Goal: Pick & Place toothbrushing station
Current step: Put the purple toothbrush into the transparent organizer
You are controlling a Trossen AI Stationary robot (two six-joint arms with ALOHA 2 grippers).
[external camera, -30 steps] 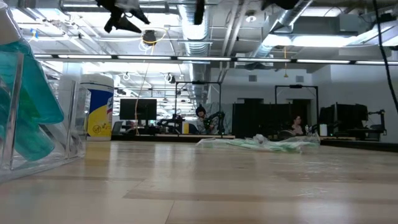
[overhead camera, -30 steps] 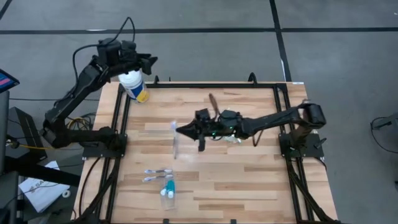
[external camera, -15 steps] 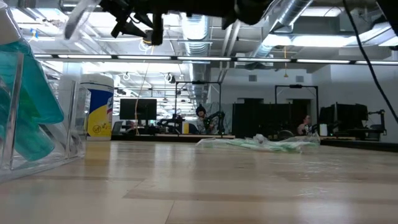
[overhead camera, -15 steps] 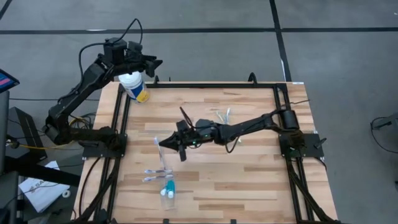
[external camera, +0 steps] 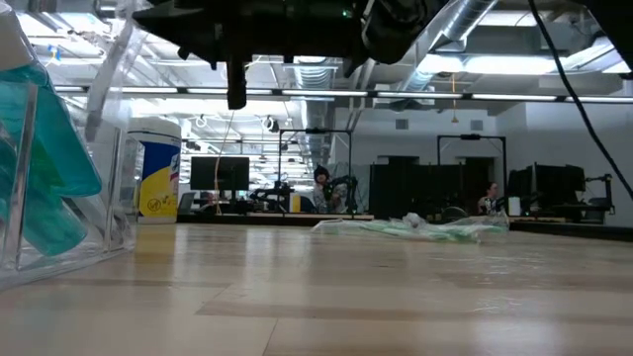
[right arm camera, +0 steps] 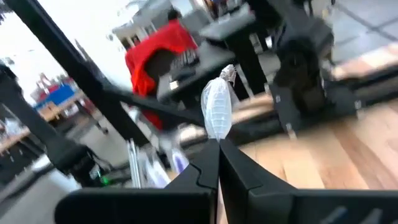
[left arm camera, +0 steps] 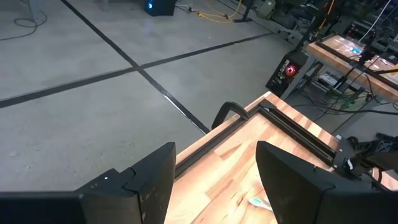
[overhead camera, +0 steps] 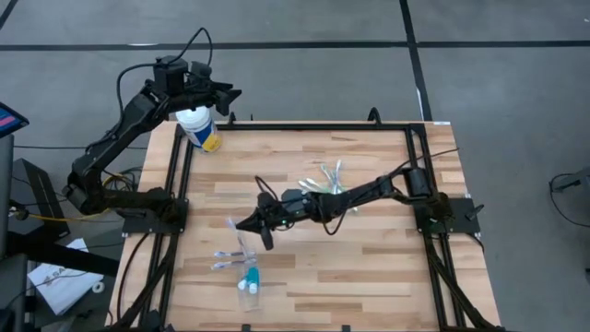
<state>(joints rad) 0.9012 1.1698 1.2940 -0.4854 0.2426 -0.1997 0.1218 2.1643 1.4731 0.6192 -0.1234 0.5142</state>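
Holder [overhead camera: 246, 279] sits at the counter's [overhead camera: 369, 267] near edge, tubes inside. Just beyond it, right end effector [overhead camera: 241, 225] is clenched on what looks like a wrapped toothbrush [right arm camera: 217, 109]; lower it slowly, straight in. Left end effector [overhead camera: 229, 95], released, waits far off.

The floor [overhead camera: 498, 55] is gray with dark lines. The wooden desk [overhead camera: 369, 267] has a black frame. Long ceiling lights [external camera: 297, 93] shine above far screens [external camera: 220, 172].

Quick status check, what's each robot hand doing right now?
Right tool shut on wrapped toothbrush, above holder. Left tool open, waiting over canister. Nothing blocking.
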